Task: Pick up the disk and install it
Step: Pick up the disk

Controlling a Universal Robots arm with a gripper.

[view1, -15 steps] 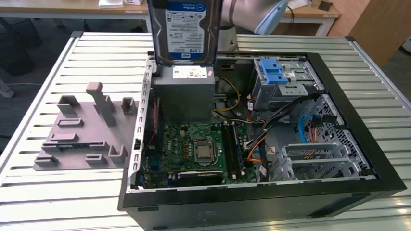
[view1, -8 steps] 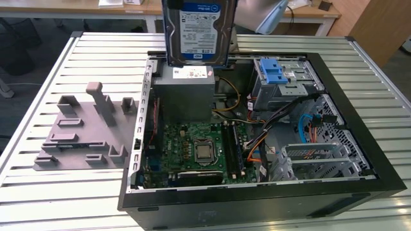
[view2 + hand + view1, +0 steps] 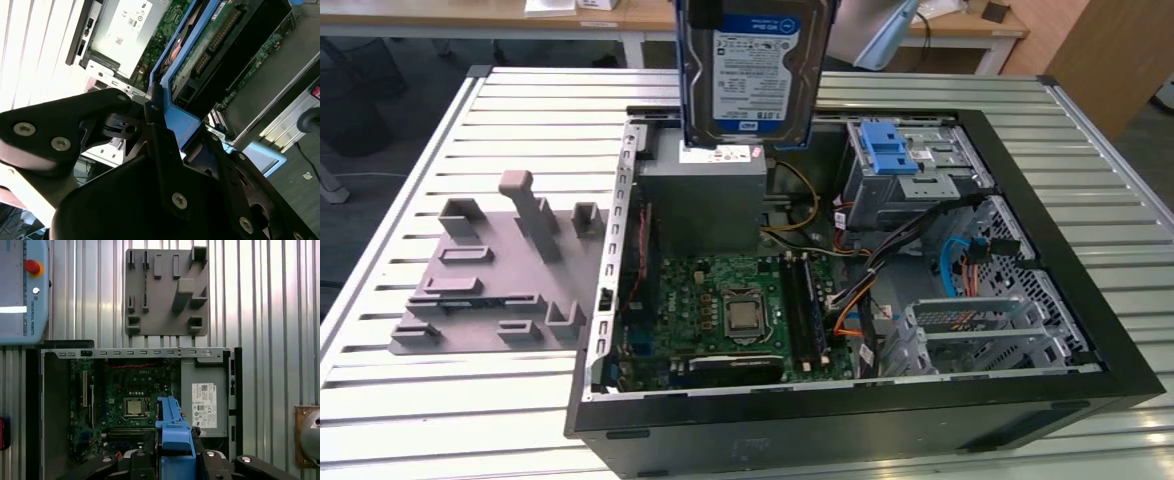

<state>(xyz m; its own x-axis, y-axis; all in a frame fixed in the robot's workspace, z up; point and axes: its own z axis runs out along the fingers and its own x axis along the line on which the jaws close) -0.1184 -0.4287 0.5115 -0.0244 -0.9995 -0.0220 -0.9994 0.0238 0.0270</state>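
The disk [image 3: 754,70] is a silver hard drive with a white-and-blue label and blue side rails. It hangs upright above the back of the open computer case [image 3: 1067,330], over the grey power supply box [image 3: 707,200]. In the second wrist view my gripper [image 3: 165,125] is shut on the blue rail at the disk's end, and the disk's green circuit-board underside [image 3: 220,45] faces the camera. The first wrist view looks straight down along the blue rail [image 3: 172,425], clamped in the gripper [image 3: 175,455], onto the case interior.
A grey metal drive cage with a blue latch [image 3: 901,160] sits in the case at the exterior view's right of the disk. The motherboard [image 3: 734,310] lies below. A grey fixture plate [image 3: 494,280] rests on the slatted table [image 3: 427,420]. A teach pendant [image 3: 25,290] lies nearby.
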